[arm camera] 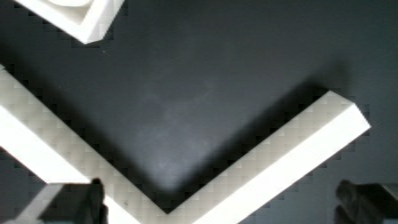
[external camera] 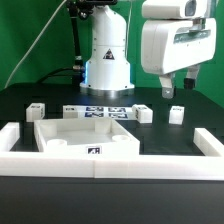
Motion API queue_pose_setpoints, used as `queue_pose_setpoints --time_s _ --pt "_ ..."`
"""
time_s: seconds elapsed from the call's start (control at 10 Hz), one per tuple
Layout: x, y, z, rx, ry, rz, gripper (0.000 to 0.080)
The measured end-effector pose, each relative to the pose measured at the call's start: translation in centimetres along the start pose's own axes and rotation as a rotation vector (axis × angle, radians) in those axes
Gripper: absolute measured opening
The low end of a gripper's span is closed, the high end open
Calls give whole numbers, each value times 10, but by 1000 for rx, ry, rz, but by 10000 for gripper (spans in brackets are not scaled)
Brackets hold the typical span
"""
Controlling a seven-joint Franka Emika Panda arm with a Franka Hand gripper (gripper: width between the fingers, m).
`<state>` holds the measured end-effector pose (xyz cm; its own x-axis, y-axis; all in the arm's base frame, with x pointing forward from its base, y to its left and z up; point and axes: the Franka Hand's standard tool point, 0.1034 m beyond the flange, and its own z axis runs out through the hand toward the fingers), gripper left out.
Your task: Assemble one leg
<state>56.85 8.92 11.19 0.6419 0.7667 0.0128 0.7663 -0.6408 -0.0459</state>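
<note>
Several ways to spoil the pick from here. High at the exterior view's right, gripper [external camera: 173, 90] released, jaws wide apart, nothing held; dark fingertips [arm camera: 68, 202] at the edges of the wrist view, with only bare surface [arm camera: 196, 90] and the white rails of the fence [arm camera: 294, 140] between. No sign of the leg in the wrist view, so probably not yet lined up over it. Risk in dropping straight down from such a pose: closing on air, or landing a finger on the block's top and toppling it. Could also shove it sideways with one finger ahead of the other, given so small and light-looking a part, or clip the fence rail near it. Hard to judge the offset in depth from the exterior view alone.

Down on the surface near the exterior view's right, well below the gripper and apart from it: the leg [external camera: 177, 115], a small white block, taller than wide, upright, tag too small to make out. Further toward the exterior view's left, a second block [external camera: 143, 113] and a third block [external camera: 38, 111], same look, with the marker board [external camera: 108, 111] between them and the large white tray part [external camera: 120, 143] in front.
</note>
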Motion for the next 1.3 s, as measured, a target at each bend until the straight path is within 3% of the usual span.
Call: queue_pose_setpoints --time_s 0.5,0.6,0.8,1.0,1.2,1.3 --pt "-1 -1 1 6 5 5 650" --pt "-6 -8 6 -14 13 -79 650" --pt "-26 -20 19 -23 13 -240 650" --pt "-43 -16 26 -36 -16 -425 650" --pt "-57 -3 27 -51 -44 -499 650" --pt "-57 -4 27 -51 -44 -487 650"
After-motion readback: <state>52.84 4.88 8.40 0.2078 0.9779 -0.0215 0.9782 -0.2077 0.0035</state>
